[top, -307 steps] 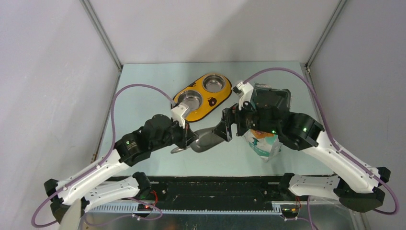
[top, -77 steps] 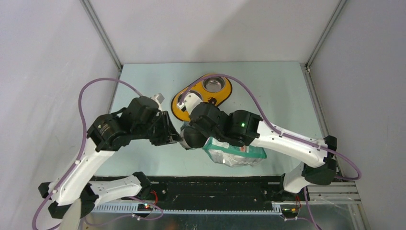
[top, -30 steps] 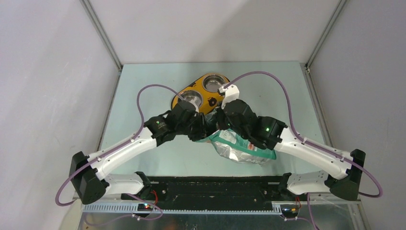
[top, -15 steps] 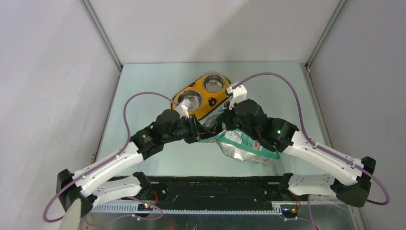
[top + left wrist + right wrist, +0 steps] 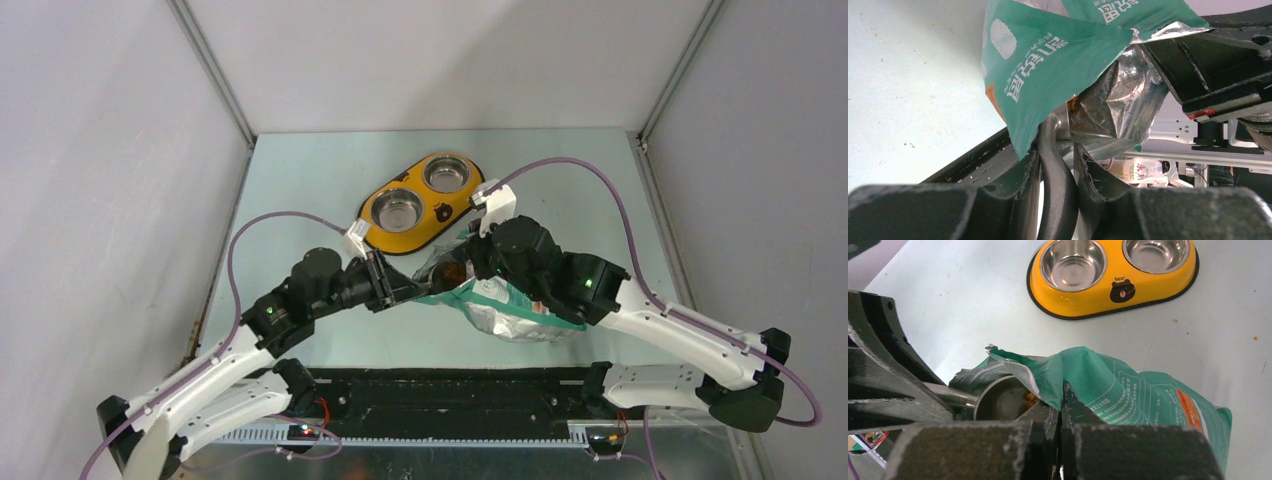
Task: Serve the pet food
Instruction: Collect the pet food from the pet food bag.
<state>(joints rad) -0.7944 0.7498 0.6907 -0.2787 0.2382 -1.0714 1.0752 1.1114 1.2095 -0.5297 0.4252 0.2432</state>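
A teal-and-white food bag lies tilted on the table, its mouth facing left. My right gripper is shut on the bag's upper rim and holds the mouth up. My left gripper is shut on the dark handle of the metal scoop. The scoop's cup sits inside the bag mouth. A little brown pet food shows in the cup, and as a brown spot from above. The yellow twin-bowl feeder stands behind, both steel bowls bare.
The feeder is at the back middle of the pale green table, just beyond both grippers. Grey walls close in the left, right and back. A black rail runs along the near edge.
My left arm has drawn back toward the near left with the scoop, uncovering the left bowl. The right gripper and bag have shifted slightly right.
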